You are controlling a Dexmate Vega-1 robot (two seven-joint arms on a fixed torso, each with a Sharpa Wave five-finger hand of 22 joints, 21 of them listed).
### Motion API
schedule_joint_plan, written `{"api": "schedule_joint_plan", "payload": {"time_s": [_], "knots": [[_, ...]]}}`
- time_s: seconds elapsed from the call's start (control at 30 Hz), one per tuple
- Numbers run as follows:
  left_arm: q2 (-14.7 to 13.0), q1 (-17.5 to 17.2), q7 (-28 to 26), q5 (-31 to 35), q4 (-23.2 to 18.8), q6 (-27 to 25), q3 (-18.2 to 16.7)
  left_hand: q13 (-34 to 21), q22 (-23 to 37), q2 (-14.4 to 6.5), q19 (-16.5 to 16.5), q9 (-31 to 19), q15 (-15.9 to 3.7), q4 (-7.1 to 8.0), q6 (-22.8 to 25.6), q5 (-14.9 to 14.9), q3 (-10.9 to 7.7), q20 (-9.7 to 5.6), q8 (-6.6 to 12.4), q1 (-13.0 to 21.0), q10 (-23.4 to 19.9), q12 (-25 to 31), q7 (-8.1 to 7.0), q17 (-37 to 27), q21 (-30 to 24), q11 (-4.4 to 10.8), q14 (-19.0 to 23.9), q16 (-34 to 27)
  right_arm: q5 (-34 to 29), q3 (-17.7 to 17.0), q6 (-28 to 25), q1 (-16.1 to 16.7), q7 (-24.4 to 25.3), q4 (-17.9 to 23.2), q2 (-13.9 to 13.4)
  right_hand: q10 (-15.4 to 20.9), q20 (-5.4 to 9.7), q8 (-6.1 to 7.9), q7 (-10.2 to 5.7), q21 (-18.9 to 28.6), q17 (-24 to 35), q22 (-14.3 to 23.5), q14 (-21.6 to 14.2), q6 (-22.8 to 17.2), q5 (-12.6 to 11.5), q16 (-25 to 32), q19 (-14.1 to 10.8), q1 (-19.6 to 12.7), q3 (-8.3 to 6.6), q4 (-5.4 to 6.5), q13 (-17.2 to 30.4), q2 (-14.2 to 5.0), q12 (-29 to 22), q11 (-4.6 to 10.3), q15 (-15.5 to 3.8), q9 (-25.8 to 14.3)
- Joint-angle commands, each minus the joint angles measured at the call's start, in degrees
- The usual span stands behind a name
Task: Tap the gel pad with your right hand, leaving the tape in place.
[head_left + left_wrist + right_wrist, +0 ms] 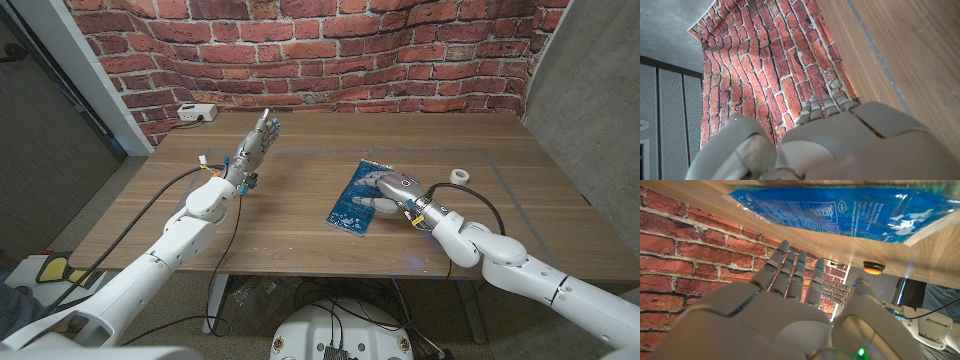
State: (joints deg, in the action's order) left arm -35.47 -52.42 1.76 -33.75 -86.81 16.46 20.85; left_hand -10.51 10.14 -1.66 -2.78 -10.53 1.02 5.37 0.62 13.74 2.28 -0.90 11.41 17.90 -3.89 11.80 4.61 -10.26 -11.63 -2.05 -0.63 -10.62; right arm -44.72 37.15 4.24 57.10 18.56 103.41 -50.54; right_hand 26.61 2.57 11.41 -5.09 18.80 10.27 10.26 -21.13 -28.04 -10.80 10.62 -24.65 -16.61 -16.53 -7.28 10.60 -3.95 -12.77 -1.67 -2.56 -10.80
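Observation:
The blue gel pad (pixel 356 203) lies flat on the wooden table (pixel 300 220), right of the middle. My right hand (pixel 392 187) is over the pad's far right part, palm down, fingers stretched out and holding nothing; whether it touches the pad I cannot tell. In the right wrist view the pad (pixel 840 211) runs along the table beyond my straight fingers (pixel 790 272). The small white tape roll (pixel 460 174) sits on the table a little to the right of that hand, apart from it. My left hand (pixel 256 144) is raised over the table's far left, fingers straight, holding nothing.
A white power strip (pixel 197 113) lies at the table's far left corner, below the brick wall (pixel 330 50). Cables hang along my left arm (pixel 190 215). A thin taped outline (pixel 500 180) marks the tabletop near the tape roll.

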Motion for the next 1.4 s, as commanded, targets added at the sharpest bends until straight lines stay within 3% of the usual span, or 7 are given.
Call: {"api": "schedule_joint_plan", "payload": {"time_s": [0.03, 0.57, 0.63, 1.4], "knots": [[-0.42, -0.19, -0.60, 0.31, -0.74, -1.34, 0.13, -0.21, 0.18, 0.00, -0.06, -0.09, 0.24, 0.24, 0.17, -0.14, 0.49, 0.26, -0.15, -0.18, -0.36, -0.04, -0.05, -0.13, -0.02, 0.11, 0.20, -0.18, 0.83, 1.39, 1.81, -1.96, -3.31, -1.49, -0.33, 0.66, 1.09, -0.07, 0.02, -0.17, 0.11, 0.27, -0.71, 0.27, 0.21, 0.30, -0.56, -0.34, -0.35, -0.15, 0.08, -0.28, -0.32, 0.35, 0.12, -0.31], [-0.41, 0.21, 0.07, 0.18, -0.19, -0.93, 0.11, -0.20, 0.19, -0.08, -0.10, -0.09, 0.18, 0.24, 0.18, -0.17, 0.63, 0.34, -0.16, -0.10, -0.41, -0.06, -0.12, -0.13, 0.01, 0.18, 0.23, -0.15, 0.88, 1.78, -0.75, -1.89, -6.61, -0.90, -0.23, 0.61, 0.94, 0.29, 0.35, -0.44, 0.17, 0.27, -0.92, -0.76, 0.34, 0.25, -0.75, -0.35, -0.52, -0.18, 0.09, -0.45, -0.14, 0.53, 0.33, -0.33], [-0.44, 0.21, 0.03, 0.23, -0.23, -0.93, 0.10, -0.20, 0.19, -0.09, -0.14, -0.09, 0.19, 0.24, 0.20, -0.17, 0.65, 0.34, -0.16, -0.09, -0.42, -0.06, -0.14, -0.13, 0.02, 0.18, 0.25, -0.16, 0.44, 1.97, -1.07, -1.96, -6.78, -0.91, -0.24, 0.00, 0.75, 0.13, 0.71, -0.63, 0.22, 0.28, -0.69, -0.47, 0.39, 0.15, -0.55, -0.15, -0.45, -0.10, 0.09, -0.42, 0.13, -0.23, 0.39, -0.32], [-0.52, -0.27, -0.37, 0.09, -0.12, -0.65, -0.31, -0.20, 0.20, -0.22, -0.29, -0.09, -0.09, 0.25, 0.35, -0.20, 0.92, 0.45, -0.13, 0.02, -0.43, -0.12, -0.20, -0.14, 0.09, 0.63, 0.31, -0.13, 1.16, 3.21, -1.87, -3.01, -9.74, -2.03, 0.12, 0.39, 0.75, 0.46, 0.96, -1.04, 0.26, 0.30, -0.53, -1.59, 0.45, 0.11, -0.70, 0.11, -0.53, 0.00, 0.12, -0.59, 0.08, -0.66, 0.51, -0.32]]}}
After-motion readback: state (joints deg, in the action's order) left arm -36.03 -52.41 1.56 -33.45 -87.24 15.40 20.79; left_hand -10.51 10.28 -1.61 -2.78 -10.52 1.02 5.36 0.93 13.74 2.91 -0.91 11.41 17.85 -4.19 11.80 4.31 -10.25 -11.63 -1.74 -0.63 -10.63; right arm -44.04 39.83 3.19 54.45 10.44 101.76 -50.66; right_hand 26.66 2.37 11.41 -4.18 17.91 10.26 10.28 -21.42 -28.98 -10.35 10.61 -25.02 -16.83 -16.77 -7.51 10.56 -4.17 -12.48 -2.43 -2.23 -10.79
